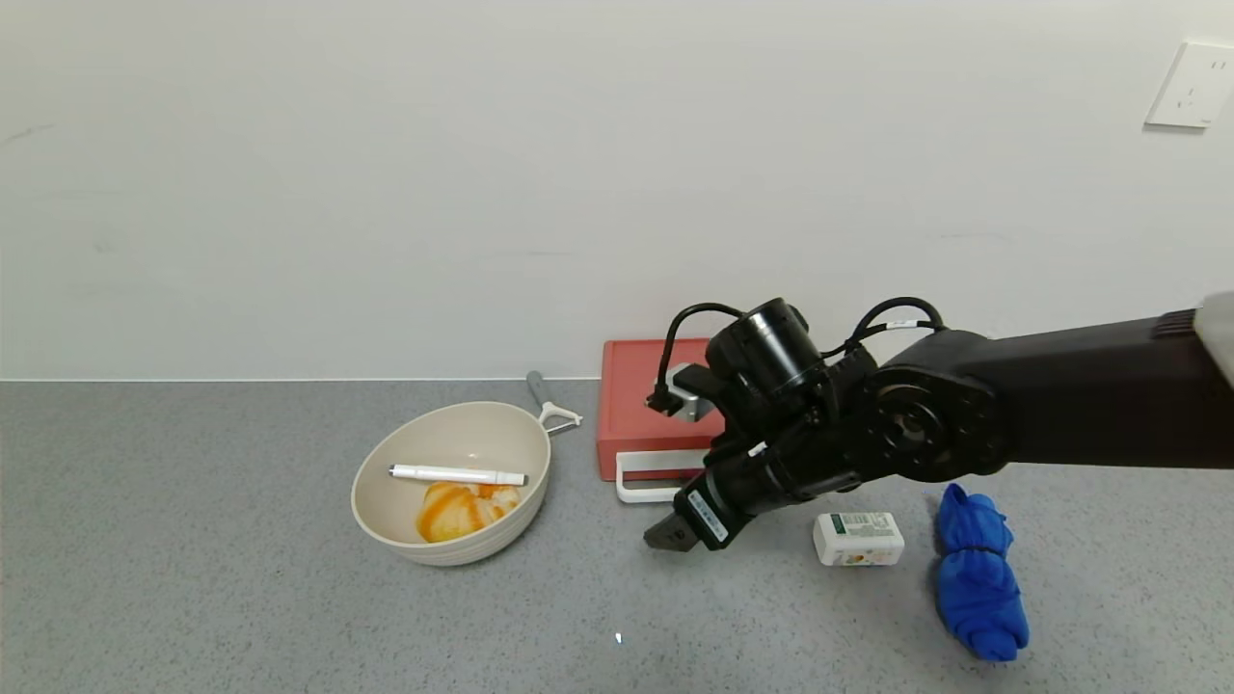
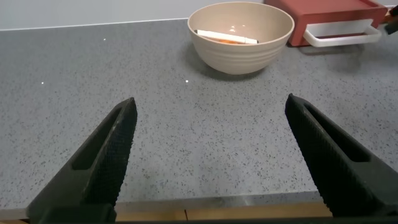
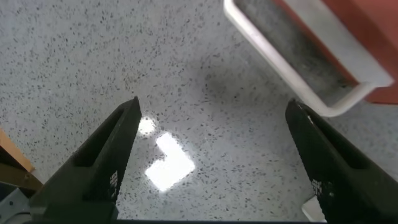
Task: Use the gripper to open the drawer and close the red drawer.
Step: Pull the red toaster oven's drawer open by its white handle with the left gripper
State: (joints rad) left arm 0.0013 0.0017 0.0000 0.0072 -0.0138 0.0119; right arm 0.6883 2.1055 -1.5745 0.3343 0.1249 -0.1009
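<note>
Grey speckled bench (image 1: 193,578) ran to a white wall, with your red drawer (image 1: 636,414) at the back, its white loop handle (image 1: 644,479) facing you beside the cream bowl (image 1: 451,482). Your right gripper (image 1: 665,536) hovered just before that handle, jaws wide apart and empty. Your left gripper (image 2: 208,155) was raised at the bench's near edge, jaws equally spread, holding nothing.

Head cam looks forward and down over my surface (image 1: 193,578) toward the wall. Left wrist cam sits well back, facing the bowl (image 2: 241,36). Right wrist cam is close above the drawer (image 3: 348,37) handle. All three share the drawer.
</note>
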